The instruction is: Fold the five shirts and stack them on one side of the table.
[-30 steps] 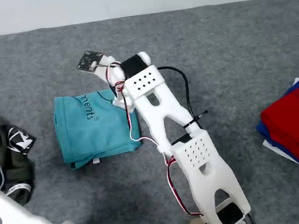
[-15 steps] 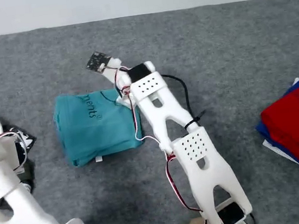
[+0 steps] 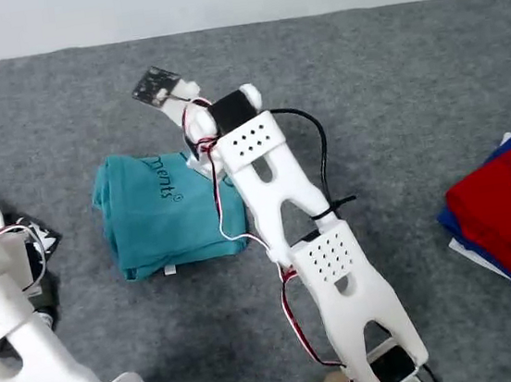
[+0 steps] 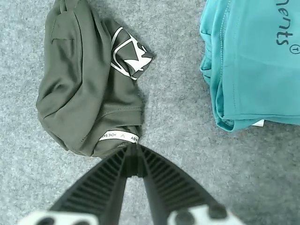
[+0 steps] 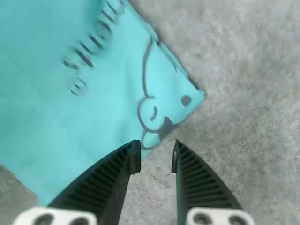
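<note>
Right wrist view: right gripper slightly parted, empty, at teal shirt edge; left gripper pressed together, empty.

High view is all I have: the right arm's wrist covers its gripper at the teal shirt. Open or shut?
Observer: Open. The right gripper has a clear gap between its jaws, over the teal shirt at its edge near a corner; nothing gripped.
Operator: Left one?
Observer: The left gripper is shut and empty, tips by the collar label of the dark green shirt.
Operator: That shirt folded?
Observer: No, it lies crumpled, white graphic up.
</note>
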Available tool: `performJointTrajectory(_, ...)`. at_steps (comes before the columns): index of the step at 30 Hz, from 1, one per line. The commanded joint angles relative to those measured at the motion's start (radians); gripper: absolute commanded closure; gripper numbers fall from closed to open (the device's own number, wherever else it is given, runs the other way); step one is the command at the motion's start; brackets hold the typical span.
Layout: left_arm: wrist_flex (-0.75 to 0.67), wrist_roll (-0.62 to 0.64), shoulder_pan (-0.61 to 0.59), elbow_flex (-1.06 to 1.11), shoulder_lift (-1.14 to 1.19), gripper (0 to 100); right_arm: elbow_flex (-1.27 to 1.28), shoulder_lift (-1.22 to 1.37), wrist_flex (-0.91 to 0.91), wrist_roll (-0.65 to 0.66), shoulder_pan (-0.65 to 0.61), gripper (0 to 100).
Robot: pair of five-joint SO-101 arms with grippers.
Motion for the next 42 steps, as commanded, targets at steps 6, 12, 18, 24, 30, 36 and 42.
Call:
performJointTrajectory(6, 0.017, 0.006, 0.003, -0.038, -0.023, 100, 0.032, -0.114, 0.044, -0.075, -0.136, 97.7)
performJointTrajectory(12, 0.011, 0.002, -0.083, -0.051, -0.023, 100, 0.249, -0.159, 0.042, -0.081, -0.239, 98.4)
performJointTrajectory(18, 0.009, 0.000, -0.178, -0.061, -0.023, 100, 0.325, -0.111, 0.010, -0.083, -0.340, 98.4)
performJointTrajectory(24, -0.005, 0.000, -0.180, -0.061, -0.020, 100, 0.322, -0.039, -0.021, -0.081, -0.427, 98.5)
performJointTrajectory(30, -0.005, 0.000, -0.181, -0.059, -0.020, 100, 0.210, -0.061, 0.021, -0.074, -0.427, 98.5)
performJointTrajectory(36, -0.002, -0.002, -0.183, -0.059, -0.021, 100, 0.120, -0.124, 0.035, -0.072, -0.337, 98.5)
performJointTrajectory(42, 0.002, -0.002, -0.183, -0.062, -0.023, 100, 0.117, -0.070, -0.012, 0.018, -0.285, 98.4)
